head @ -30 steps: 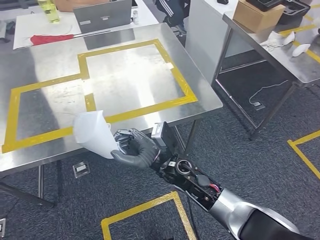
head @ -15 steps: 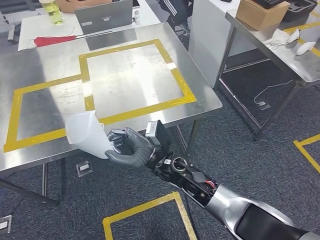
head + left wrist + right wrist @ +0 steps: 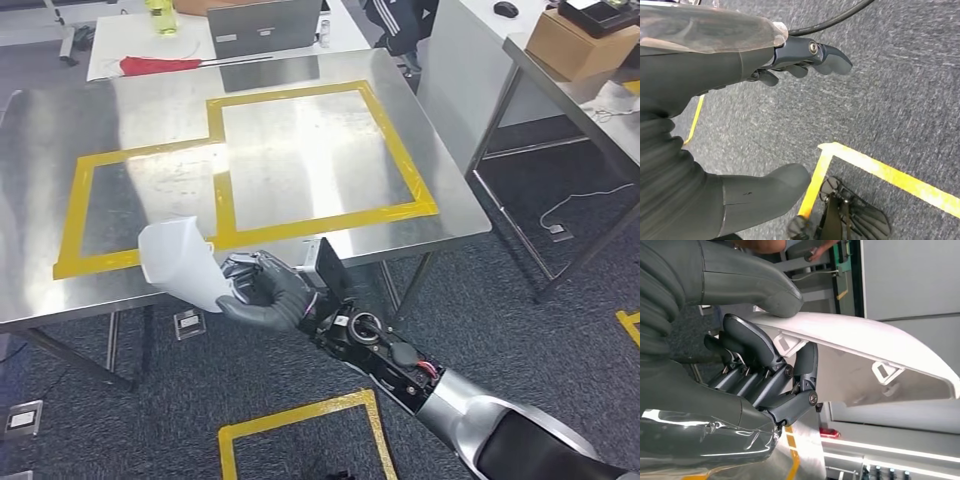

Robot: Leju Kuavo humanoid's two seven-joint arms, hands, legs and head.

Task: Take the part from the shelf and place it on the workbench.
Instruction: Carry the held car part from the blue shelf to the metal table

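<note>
A white curved plastic part (image 3: 180, 263) hangs over the near edge of the steel workbench (image 3: 302, 160), which carries yellow tape outlines. My right hand (image 3: 264, 292) grips the part by its narrow end, just in front of the bench's edge. In the right wrist view the thumb presses on top of the white part (image 3: 866, 360) and the fingers (image 3: 764, 375) curl under it, beside small clip tabs. My left hand (image 3: 753, 120) hangs over the grey carpet, its thumb and fingers apart with nothing between them.
A laptop (image 3: 264, 25), a red cloth (image 3: 155, 66) and a yellow bottle (image 3: 162, 15) lie at the bench's far side. A second table (image 3: 581, 90) with a cardboard box stands to the right. Yellow tape (image 3: 302, 420) marks the carpet below my arm.
The whole view has swung, so the bench sits further right in the picture. My right hand still holds the white part at the bench's near edge, slightly further over it.
</note>
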